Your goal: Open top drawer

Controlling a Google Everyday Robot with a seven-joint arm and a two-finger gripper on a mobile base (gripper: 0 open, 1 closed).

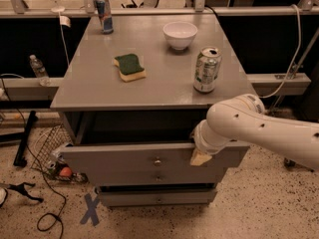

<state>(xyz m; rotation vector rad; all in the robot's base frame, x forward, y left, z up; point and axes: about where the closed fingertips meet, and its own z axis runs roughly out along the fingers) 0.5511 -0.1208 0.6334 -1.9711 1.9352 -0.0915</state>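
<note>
The top drawer (124,158) is a grey front panel with a small round metal knob (157,161) at its centre. It stands pulled out toward the camera, with a dark gap between it and the cabinet top (99,91). My white arm comes in from the right. The gripper (200,156) is at the drawer's upper edge, right of the knob, and its tan tip rests against the front panel. Most of the gripper is hidden behind the wrist.
On the cabinet top stand a green-and-yellow sponge (129,66), a white bowl (180,34), a soda can (207,69) near the right edge and a blue can (104,16) at the back. Lower drawers (159,198) sit beneath. Cables, a wire basket (47,143) and blue tape (91,209) lie on the floor at left.
</note>
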